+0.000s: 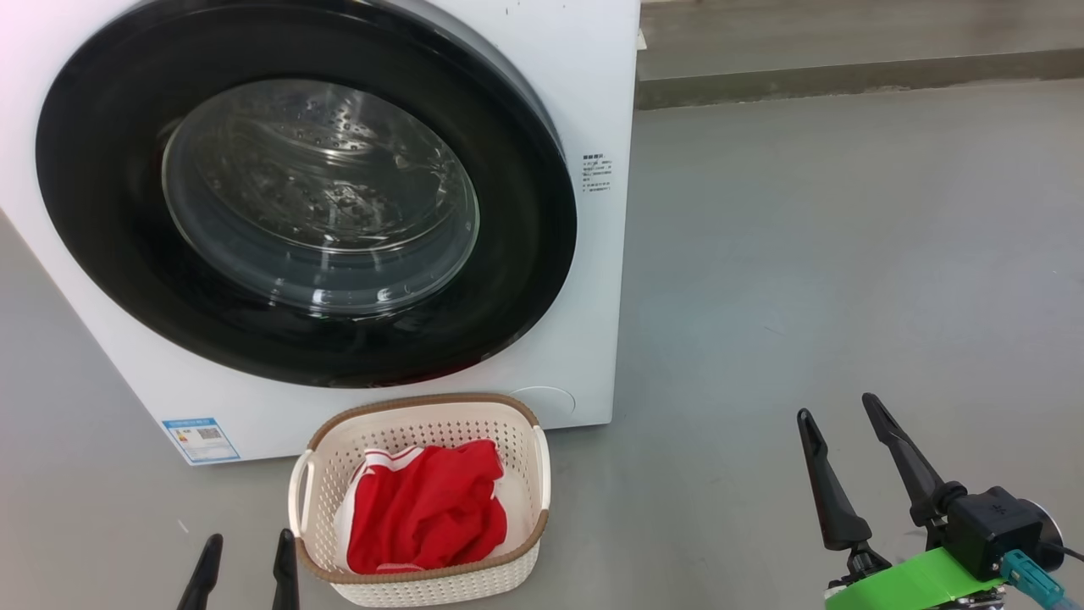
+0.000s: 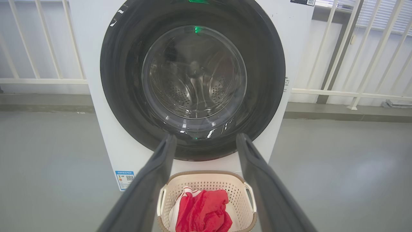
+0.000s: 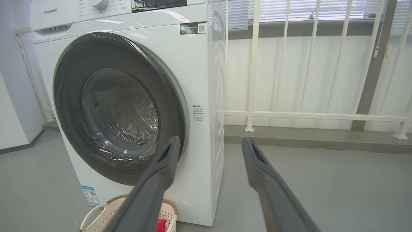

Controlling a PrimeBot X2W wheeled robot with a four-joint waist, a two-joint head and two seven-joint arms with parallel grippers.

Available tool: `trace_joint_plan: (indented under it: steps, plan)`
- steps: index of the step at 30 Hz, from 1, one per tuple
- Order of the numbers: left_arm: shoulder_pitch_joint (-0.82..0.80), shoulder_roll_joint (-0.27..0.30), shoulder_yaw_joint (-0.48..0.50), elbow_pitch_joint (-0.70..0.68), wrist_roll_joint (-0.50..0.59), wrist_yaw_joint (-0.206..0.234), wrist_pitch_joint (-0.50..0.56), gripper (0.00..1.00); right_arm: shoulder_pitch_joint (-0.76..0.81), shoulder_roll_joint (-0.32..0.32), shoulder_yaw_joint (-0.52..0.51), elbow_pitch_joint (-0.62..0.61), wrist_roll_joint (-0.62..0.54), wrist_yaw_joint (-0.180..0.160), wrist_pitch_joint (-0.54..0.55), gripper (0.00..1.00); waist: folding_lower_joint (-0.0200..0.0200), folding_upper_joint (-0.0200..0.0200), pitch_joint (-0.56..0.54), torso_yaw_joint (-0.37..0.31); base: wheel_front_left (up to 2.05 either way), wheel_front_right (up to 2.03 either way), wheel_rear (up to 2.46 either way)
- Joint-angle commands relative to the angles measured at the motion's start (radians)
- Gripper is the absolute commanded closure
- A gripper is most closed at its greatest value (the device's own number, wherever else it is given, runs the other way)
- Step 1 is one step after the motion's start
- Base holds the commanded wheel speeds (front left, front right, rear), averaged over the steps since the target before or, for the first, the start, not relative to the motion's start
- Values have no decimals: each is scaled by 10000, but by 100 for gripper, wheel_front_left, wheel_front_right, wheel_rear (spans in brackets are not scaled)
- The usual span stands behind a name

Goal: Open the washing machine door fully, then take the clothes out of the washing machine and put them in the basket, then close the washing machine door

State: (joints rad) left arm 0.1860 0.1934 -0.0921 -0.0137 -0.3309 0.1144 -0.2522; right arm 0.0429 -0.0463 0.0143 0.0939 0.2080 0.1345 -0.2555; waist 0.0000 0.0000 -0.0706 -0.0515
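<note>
The red clothes (image 1: pixel 428 508) lie in the basket (image 1: pixel 440 586), on the floor just in front of the washer (image 1: pixel 593 85). The door (image 1: pixel 313 195) looks shut, so the last step seems done. The left claw (image 1: pixel 251 536) and right claw (image 1: pixel 837 405) are wide open and hold nothing. Next, maybe press the door tight.

White washing machine (image 1: pixel 584 85), black door (image 1: pixel 313 195) shut; red clothes (image 1: pixel 428 508) in the cream basket (image 1: pixel 440 589) before it.

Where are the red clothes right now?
In the head view's lower centre, the clothes lie inside the basket on the floor, just below the washing machine door.
</note>
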Motion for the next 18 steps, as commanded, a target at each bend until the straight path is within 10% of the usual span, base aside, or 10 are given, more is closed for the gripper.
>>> trace_joint_plan:
  steps: [1, 12, 13, 18]
  plan:
    - [-251, 167, 383, -282, -55, 67, -65, 0, -56, -39, 205, -304, -26, -38, -63, 0, 0, 0, 4, 13, 0, 0, 0]
    - [-195, 201, 370, -325, -109, 168, -30, 0, -93, -39, 220, -316, -23, -38, -63, 0, 0, 0, 46, -11, 0, 0, 0]
    - [1, 51, -3, -54, -66, 95, 14, 100, 6, 2, -3, -27, 1, 0, 0, 100, 0, 0, 47, -9, 0, 0, 0]
    - [5, -335, -184, 721, -86, 90, 63, 100, 396, 139, 22, 795, 46, 2, 10, 100, 0, 0, 50, -8, 0, 0, 0]
